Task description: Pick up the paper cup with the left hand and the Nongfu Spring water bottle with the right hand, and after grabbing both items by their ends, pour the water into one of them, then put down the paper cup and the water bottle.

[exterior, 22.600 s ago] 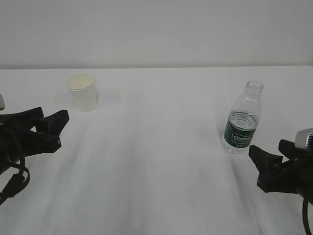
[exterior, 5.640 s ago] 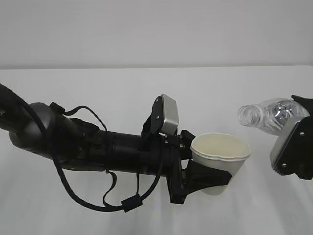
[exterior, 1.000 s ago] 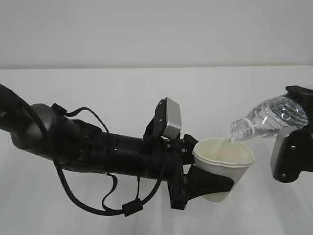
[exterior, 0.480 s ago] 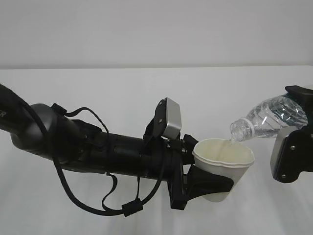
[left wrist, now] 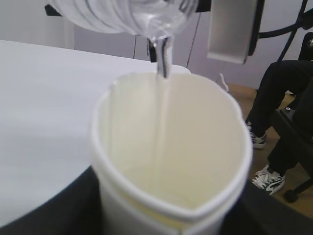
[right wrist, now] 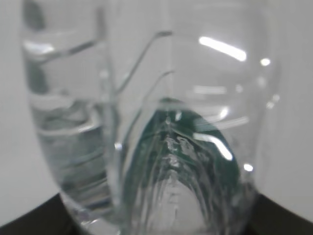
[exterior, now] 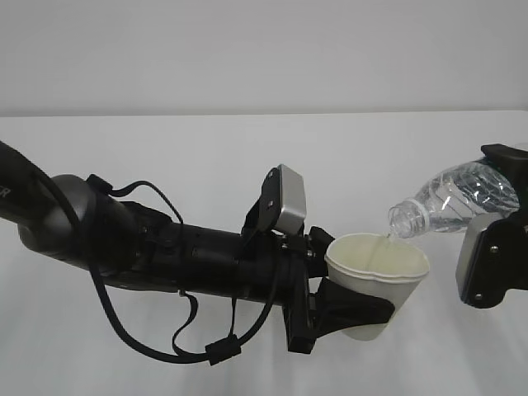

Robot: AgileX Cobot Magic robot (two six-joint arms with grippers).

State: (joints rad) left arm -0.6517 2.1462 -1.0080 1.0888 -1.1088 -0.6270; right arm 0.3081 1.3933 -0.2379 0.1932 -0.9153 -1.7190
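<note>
Water streaming from bottle into cup above the white tabletop (exterior: pixel 165 148).

The black left claw (exterior: pixel 351 309) pinches the small white tapered paper cup (exterior: pixel 378 280); just right of the cup, the black blocky right claw (exterior: pixel 495 247) clamps the clear ribbed plastic bottle (exterior: pixel 454 198), tilted neck-down, a thin clear water stream (left wrist: pixel 164 93) falling inside the cup's rim.

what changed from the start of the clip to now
Both items left the table: the left hand took hold of the paper cup and carried it to mid-table, and the right hand lifted the water bottle and tipped its neck down, so water streams into the cup. Over the last second, nothing visibly moved.
</note>
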